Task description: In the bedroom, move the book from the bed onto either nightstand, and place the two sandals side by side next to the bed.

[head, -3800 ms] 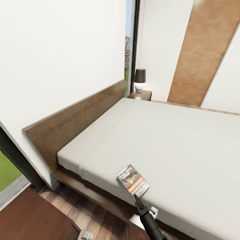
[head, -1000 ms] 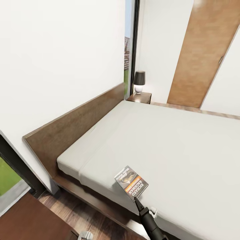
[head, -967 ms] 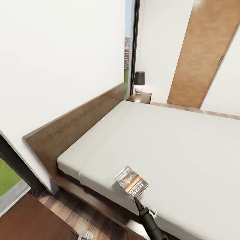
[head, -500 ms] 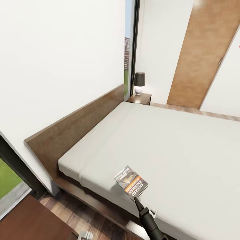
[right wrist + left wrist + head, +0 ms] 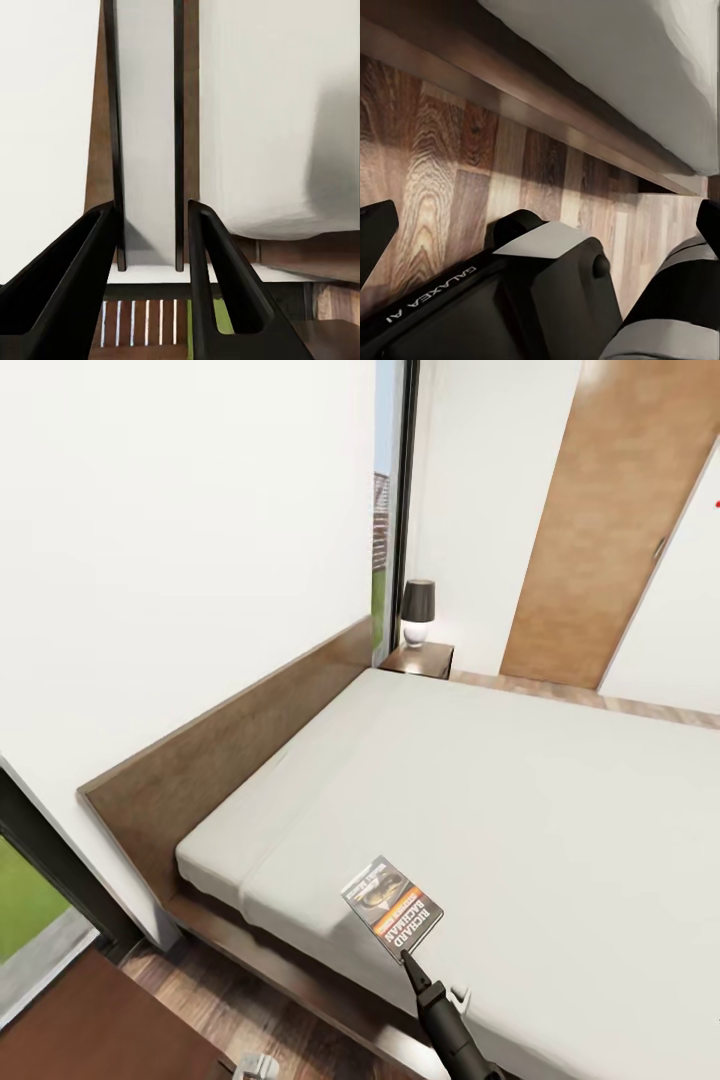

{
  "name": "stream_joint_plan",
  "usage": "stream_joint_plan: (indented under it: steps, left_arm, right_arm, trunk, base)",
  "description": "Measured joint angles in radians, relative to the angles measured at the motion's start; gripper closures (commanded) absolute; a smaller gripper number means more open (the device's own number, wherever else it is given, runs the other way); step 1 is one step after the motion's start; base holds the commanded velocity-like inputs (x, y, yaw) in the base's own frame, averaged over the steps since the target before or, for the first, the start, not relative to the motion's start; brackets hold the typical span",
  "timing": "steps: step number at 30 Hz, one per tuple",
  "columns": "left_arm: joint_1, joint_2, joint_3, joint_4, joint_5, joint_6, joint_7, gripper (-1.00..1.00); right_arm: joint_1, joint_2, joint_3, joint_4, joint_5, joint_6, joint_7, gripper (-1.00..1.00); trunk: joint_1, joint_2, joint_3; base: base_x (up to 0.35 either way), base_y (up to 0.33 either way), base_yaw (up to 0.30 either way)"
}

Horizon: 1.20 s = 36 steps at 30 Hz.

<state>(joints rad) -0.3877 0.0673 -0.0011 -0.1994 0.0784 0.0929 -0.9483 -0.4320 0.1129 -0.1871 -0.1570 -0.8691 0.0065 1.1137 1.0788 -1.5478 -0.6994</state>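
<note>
Above bed (image 5: 520,800), book (image 5: 148,135) stands edge-on between right jaws.

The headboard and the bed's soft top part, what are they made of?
The headboard looks like brown wood with a dull finish: faint grain streaks run along it. The mattress looks like smooth whitish-grey cloth, plain and without shine, with one soft fold line near the head end. Since this is a render, both are best guesses.

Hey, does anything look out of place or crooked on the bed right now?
Only the book: it is askew to the bed's edges, near its side, one end pinched in the right pincer. Otherwise nothing stands out.
</note>
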Motion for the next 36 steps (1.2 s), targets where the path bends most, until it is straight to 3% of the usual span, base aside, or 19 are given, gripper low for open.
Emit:
stream_joint_plan:
  steps: [12, 15, 17, 18, 20, 21, 22, 24, 25, 26, 30, 32, 35, 36]
  left_arm:
    - [0.0, 0.0, 0.0, 0.0, 0.0, 0.0, -0.003, -1.0]
    - [0.0, 0.0, -0.001, 0.0, -0.001, 0.0, -0.003, -1.0]
    - [0.0, 0.0, -0.002, -0.002, -0.003, 0.001, -0.005, -1.0]
    - [0.0, 0.0, -0.002, -0.003, -0.003, 0.001, -0.006, -1.0]
    - [0.0, 0.0, -0.002, -0.006, -0.004, 0.003, -0.009, -1.0]
    - [0.0, 0.0, -0.001, -0.008, -0.003, 0.003, -0.011, -1.0]
    - [0.0, 0.0, 0.0, -0.009, -0.003, 0.004, -0.012, -1.0]
    - [0.0, 0.0, 0.0, -0.013, -0.002, 0.004, -0.013, -1.0]
    - [-0.001, 0.0, 0.002, -0.04, -0.001, 0.005, -0.014, -1.0]
    - [-0.001, 0.0, 0.001, -0.058, 0.0, 0.006, -0.014, -1.0]
    - [-0.001, -0.001, 0.001, -0.107, 0.0, 0.008, -0.015, -1.0]
    - [-0.001, 0.0, 0.001, -0.124, 0.001, 0.009, -0.036, -1.0]
    - [-0.001, 0.001, 0.001, -0.128, 0.001, 0.008, -0.111, -1.0]
    - [-0.001, 0.002, 0.001, -0.128, 0.002, 0.008, -0.145, -1.0]
  right_arm:
    - [0.0, -0.001, 0.006, -0.024, 0.01, 0.003, -0.001, 1.0]
    - [-0.001, -0.009, 0.001, -0.145, 0.024, 0.104, -0.001, 1.0]
    - [0.0, -0.041, -0.002, -0.217, 0.019, 0.208, -0.001, 1.0]
    - [0.0, -0.075, 0.008, -0.265, 0.02, 0.285, -0.002, 1.0]
    - [0.0, -0.165, -0.002, -0.347, 0.02, 0.432, -0.001, 1.0]
    - [0.0, -0.23, 0.004, -0.376, 0.026, 0.512, -0.001, 1.0]
    - [-0.001, -0.277, -0.004, -0.389, 0.017, 0.551, 0.0, 1.0]
    - [0.0, -0.328, 0.002, -0.398, 0.027, 0.58, 0.0, 1.0]
    - [0.0, -0.389, 0.003, -0.404, 0.027, 0.605, 0.001, 1.0]
    - [-0.001, -0.424, -0.004, -0.406, 0.017, 0.612, 0.002, 1.0]
    - [0.0, -0.473, 0.002, -0.406, 0.022, 0.617, 0.003, 1.0]
    - [0.0, -0.514, 0.007, -0.405, 0.024, 0.618, 0.002, 1.0]
    - [0.0, -0.534, 0.014, -0.403, 0.065, 0.618, 0.001, 1.0]
    - [0.0, -0.537, 0.015, -0.402, 0.101, 0.617, 0.001, 1.0]
  trunk:
    - [-0.046, 0.084, 0.038]
    - [-0.058, 0.105, 0.047]
    - [-0.065, 0.119, 0.053]
    - [-0.069, 0.126, 0.057]
    - [-0.077, 0.14, 0.063]
    - [-0.081, 0.147, 0.066]
    - [-0.084, 0.154, 0.069]
    - [-0.092, 0.168, 0.075]
    - [-0.096, 0.175, 0.078]
    - [-0.1, 0.182, 0.082]
    - [-0.115, 0.21, 0.094]
    - [-0.123, 0.224, 0.1]
    - [-0.134, 0.245, 0.11]
    - [-0.138, 0.252, 0.113]
  base:
    - [0.0, 0.0, 0.0]
    - [0.0, 0.0, 0.0]
    - [0.0, 0.0, 0.0]
    - [0.0, 0.0, 0.0]
    - [0.0, 0.0, 0.0]
    - [0.0, 0.0, 0.0]
    - [0.0, 0.0, 0.0]
    - [0.0, 0.0, 0.0]
    - [0.0, 0.0, 0.0]
    - [0.0, 0.0, 0.0]
    - [0.0, 0.0, 0.0]
    - [0.0, 0.0, 0.0]
    - [0.0, 0.0, 0.0]
    - [0.0, 0.0, 0.0]
